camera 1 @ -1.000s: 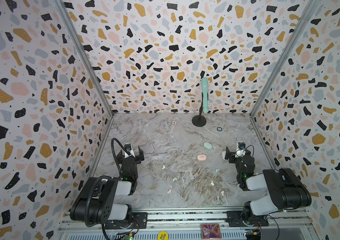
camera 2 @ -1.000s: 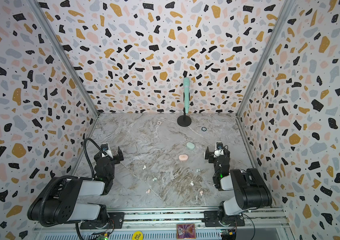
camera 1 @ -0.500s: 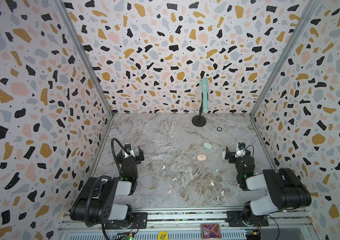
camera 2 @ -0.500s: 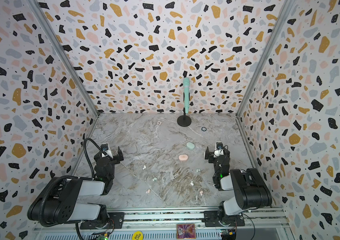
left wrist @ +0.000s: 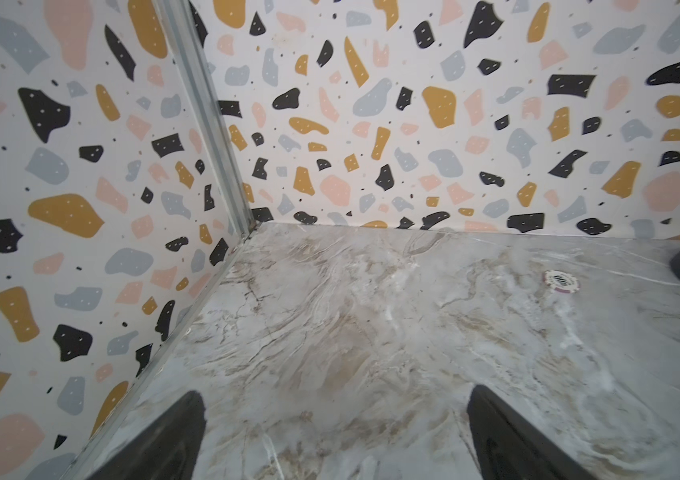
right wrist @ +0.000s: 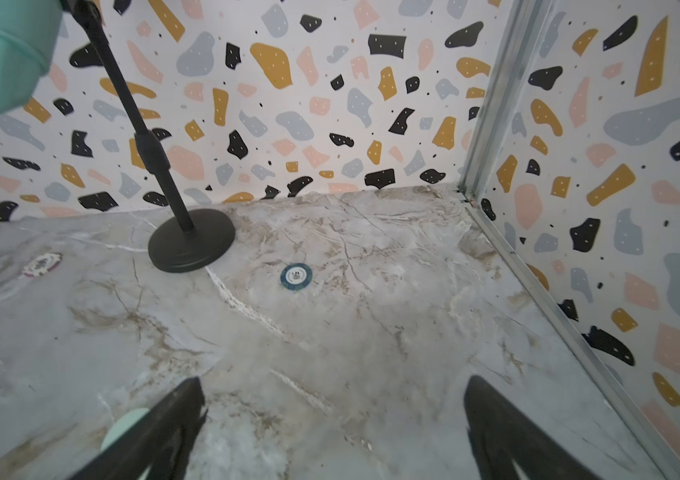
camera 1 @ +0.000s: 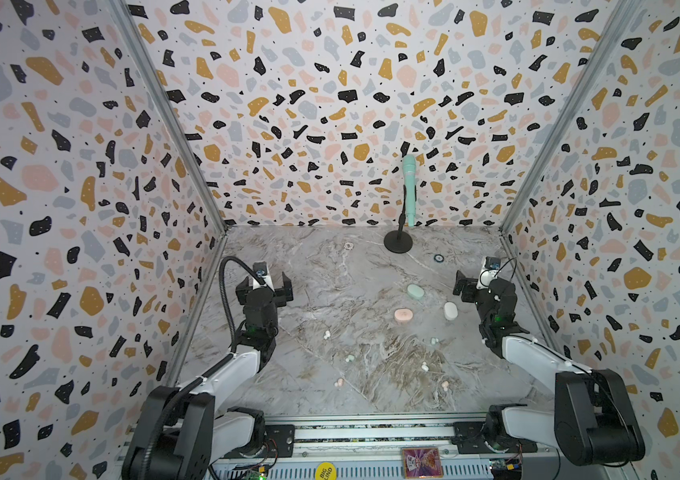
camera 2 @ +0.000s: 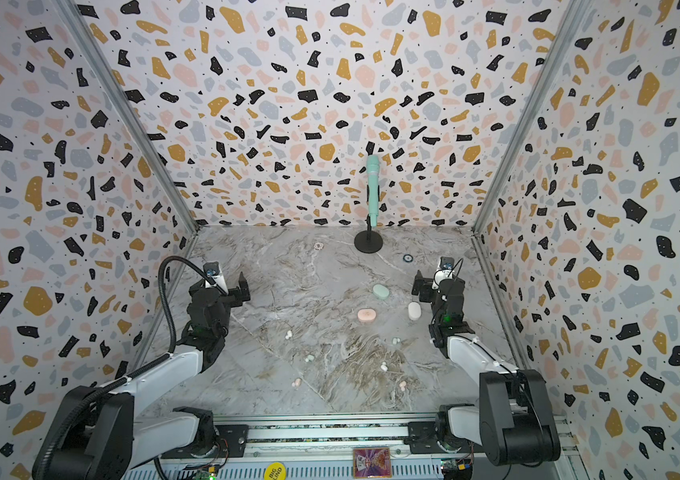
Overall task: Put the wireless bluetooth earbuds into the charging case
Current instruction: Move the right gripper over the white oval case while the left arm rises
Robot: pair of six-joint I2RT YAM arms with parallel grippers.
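Observation:
Three pebble-shaped charging cases lie closed right of centre on the marble floor in both top views: mint (camera 1: 415, 291), pink (camera 1: 403, 314) and white (camera 1: 450, 311). Several tiny earbuds are scattered nearer the front, among them a white one (camera 1: 327, 333), a mint one (camera 1: 349, 358) and a pink one (camera 1: 338, 382). My left gripper (camera 1: 264, 286) hovers open and empty by the left wall, far from them. My right gripper (camera 1: 475, 286) is open and empty just right of the white case. The mint case (right wrist: 124, 428) peeks past one finger in the right wrist view.
A mint microphone (camera 1: 408, 187) on a black round-based stand (camera 1: 397, 242) rises at the back. Two poker chips lie near it, a white one (camera 1: 348, 246) and a blue one (camera 1: 438, 258). Terrazzo walls close in left, right and back; a metal rail (camera 1: 371, 432) runs along the front.

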